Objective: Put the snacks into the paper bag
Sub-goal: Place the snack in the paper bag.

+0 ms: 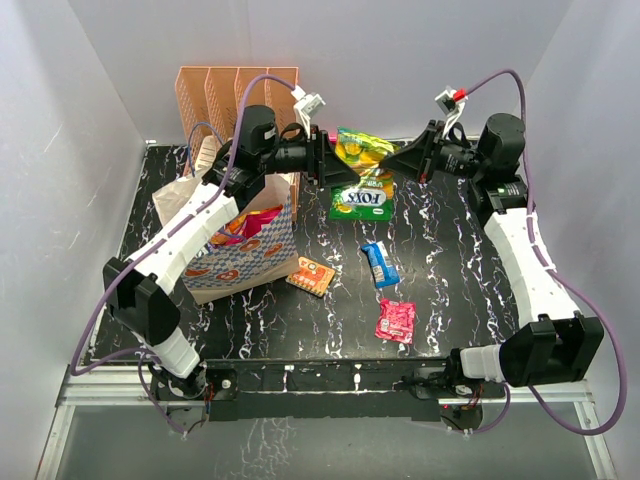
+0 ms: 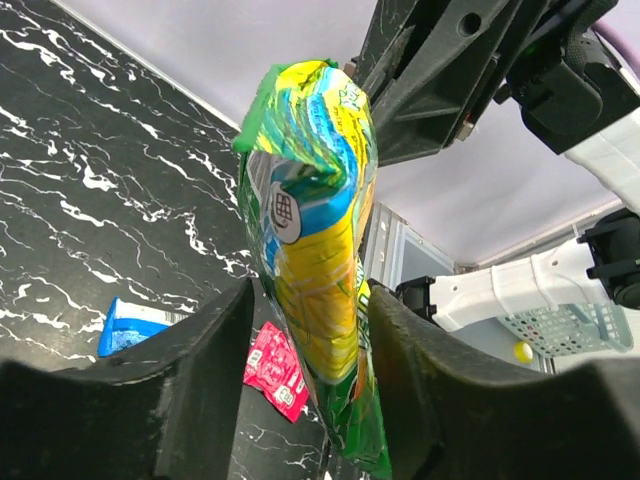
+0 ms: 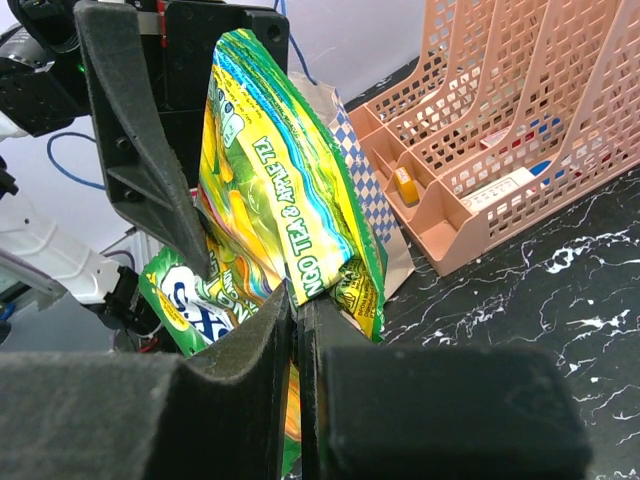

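Green-yellow packet [image 2: 310,250] between left jaws (right jaws too)

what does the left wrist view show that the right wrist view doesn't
Only left wrist: the blue packet and pink packet lying on the table. Only right wrist: the rack and the bag edge. Both: the green-yellow packet, pinched by the right gripper, with the left fingers either side.

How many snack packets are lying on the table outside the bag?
3: blue packet mid-table, orange packet beside the paper bag, pink packet at the front. Others may be hidden.
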Controlling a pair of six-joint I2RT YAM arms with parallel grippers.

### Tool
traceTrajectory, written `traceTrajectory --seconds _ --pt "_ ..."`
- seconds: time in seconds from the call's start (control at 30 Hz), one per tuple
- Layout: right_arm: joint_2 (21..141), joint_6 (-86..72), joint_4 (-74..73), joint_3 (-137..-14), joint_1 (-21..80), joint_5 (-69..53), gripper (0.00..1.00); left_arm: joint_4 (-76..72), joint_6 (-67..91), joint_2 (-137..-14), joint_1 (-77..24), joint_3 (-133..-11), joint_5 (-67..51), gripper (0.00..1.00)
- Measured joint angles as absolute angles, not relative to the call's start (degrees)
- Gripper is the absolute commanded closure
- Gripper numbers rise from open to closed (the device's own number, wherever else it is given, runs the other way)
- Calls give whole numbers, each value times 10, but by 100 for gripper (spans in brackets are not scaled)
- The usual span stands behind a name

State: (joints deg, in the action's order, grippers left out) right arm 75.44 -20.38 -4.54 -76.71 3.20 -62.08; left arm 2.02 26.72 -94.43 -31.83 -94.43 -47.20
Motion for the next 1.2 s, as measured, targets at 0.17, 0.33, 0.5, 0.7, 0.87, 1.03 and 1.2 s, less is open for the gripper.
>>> traceTrajectory --seconds 0.17,0.33,0.5,0.7,0.87,1.03,1.2 --pt "754 -207 -34 -751 33 -625 91 3 281 -945 -319 -929 -482 85" --pt "752 -197 -27 -739 34 -628 85 4 271 -945 -319 -923 -485 100" --pt "747 -168 -37 -733 34 -629 64 16 249 -944 -319 -922 -487 100" --pt "732 -101 -95 -733 34 -616 32 66 185 -942 -319 -927 -477 100" --pt "715 -40 -148 -733 34 -597 27 147 90 -939 -319 -971 -463 100" --pt "701 19 -198 -733 34 -567 25 237 -23 -921 -317 -1034 -431 100" --pt "693 70 -230 -720 33 -537 25 326 -131 -885 -302 -1099 -394 100"
